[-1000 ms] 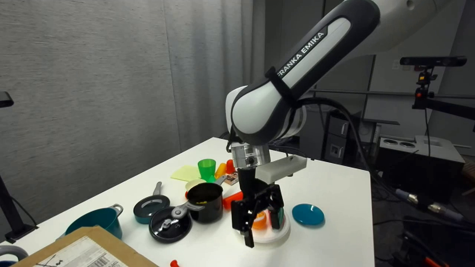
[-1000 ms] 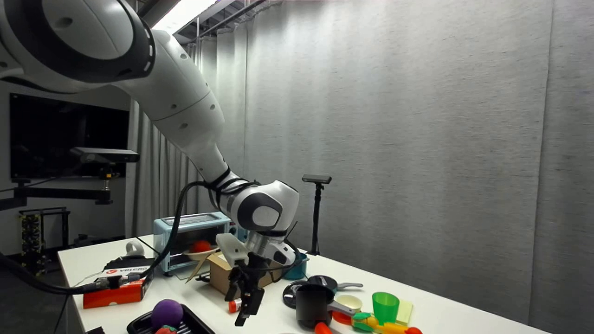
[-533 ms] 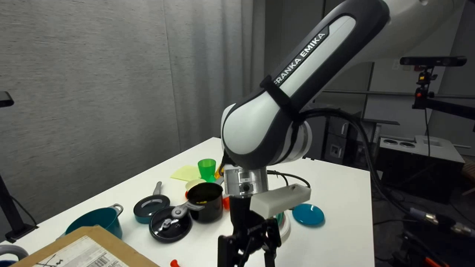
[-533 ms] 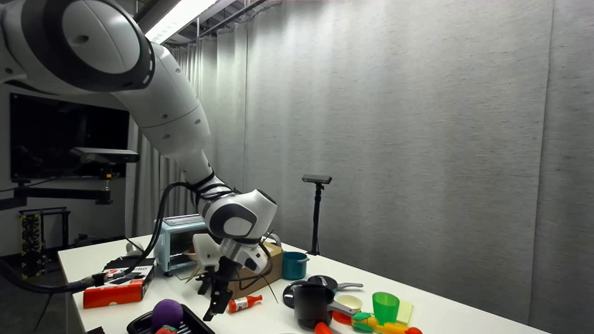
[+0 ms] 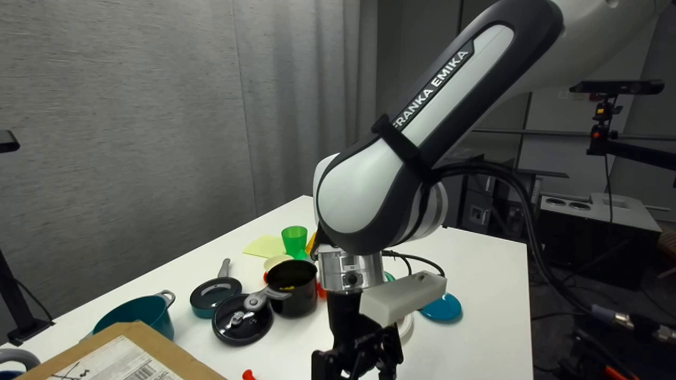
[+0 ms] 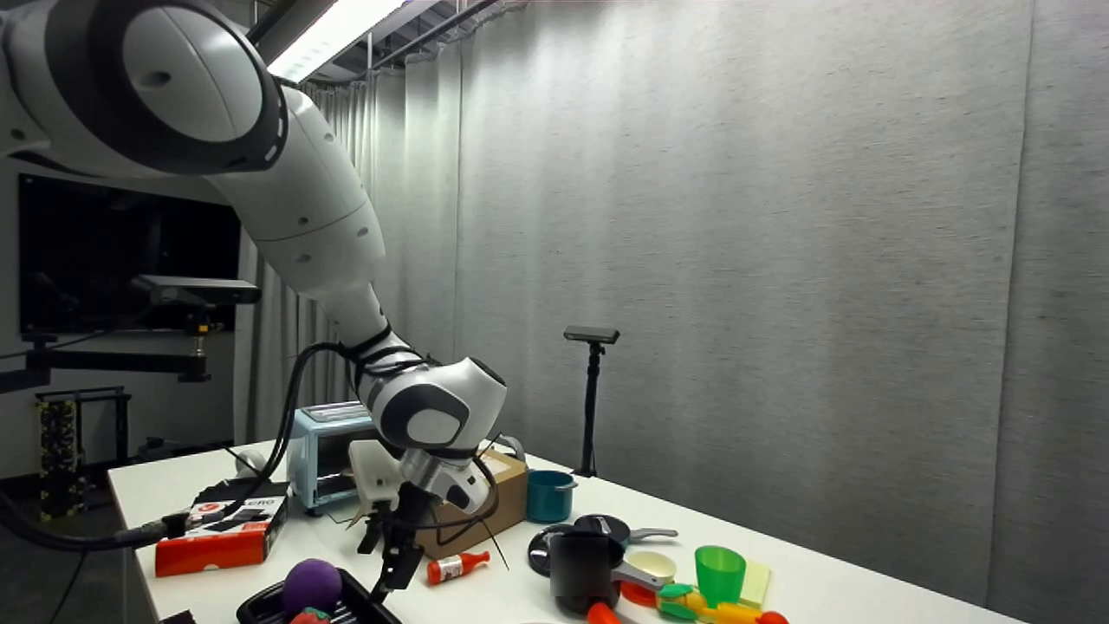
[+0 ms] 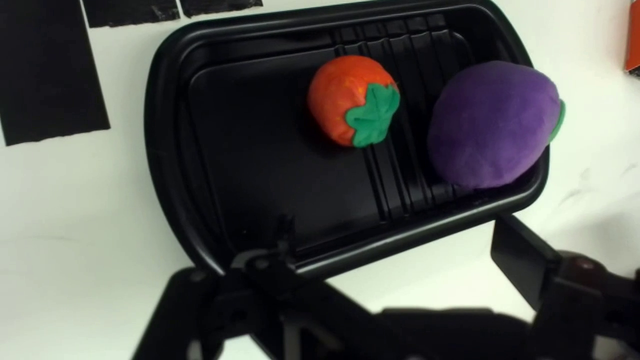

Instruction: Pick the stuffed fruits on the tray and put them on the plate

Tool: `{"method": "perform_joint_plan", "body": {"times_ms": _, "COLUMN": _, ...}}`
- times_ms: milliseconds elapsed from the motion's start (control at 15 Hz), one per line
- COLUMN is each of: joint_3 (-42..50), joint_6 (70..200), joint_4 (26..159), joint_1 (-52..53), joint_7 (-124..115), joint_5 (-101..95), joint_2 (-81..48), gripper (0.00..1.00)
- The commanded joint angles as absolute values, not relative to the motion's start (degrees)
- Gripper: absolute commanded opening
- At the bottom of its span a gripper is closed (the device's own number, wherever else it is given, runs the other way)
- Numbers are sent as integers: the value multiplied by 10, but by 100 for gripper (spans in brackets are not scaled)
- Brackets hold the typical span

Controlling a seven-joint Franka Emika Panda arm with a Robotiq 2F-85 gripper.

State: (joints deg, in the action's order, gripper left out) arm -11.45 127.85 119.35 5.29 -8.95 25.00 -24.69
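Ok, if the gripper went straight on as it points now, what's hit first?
Likely the black tray, around its long edge nearest the gripper; depth is unclear, so possibly the table beside it.

The ceiling light (image 6: 333,39) glows bright white, the back wall (image 5: 554,116) is dim, the tray (image 7: 460,220) has a shiny edge, and the tool (image 7: 395,240) looks blurry.

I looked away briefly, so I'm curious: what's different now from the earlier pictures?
In an exterior view, the arm has swung to the picture's left, bringing its open jaws close to the black tray. Nothing was grasped or let go. The purple plush toy and red-orange one stayed in the tray, and the green cup stayed put.
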Motion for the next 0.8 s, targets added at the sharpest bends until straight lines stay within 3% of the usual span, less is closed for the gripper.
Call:
{"method": "perform_joint_plan", "body": {"times_ms": 0, "joint_3": -109, "joint_6": 1289, "joint_4": 1200, "joint_1": 58, "joint_7": -80, "joint_5": 260, "joint_2": -243, "gripper": 100}}
{"method": "perform_joint_plan", "body": {"times_ms": 733, "joint_3": -178, "joint_6": 1324, "joint_4": 1188, "joint_1": 57, "joint_7": 65, "joint_5": 393, "joint_2": -314, "gripper": 100}}
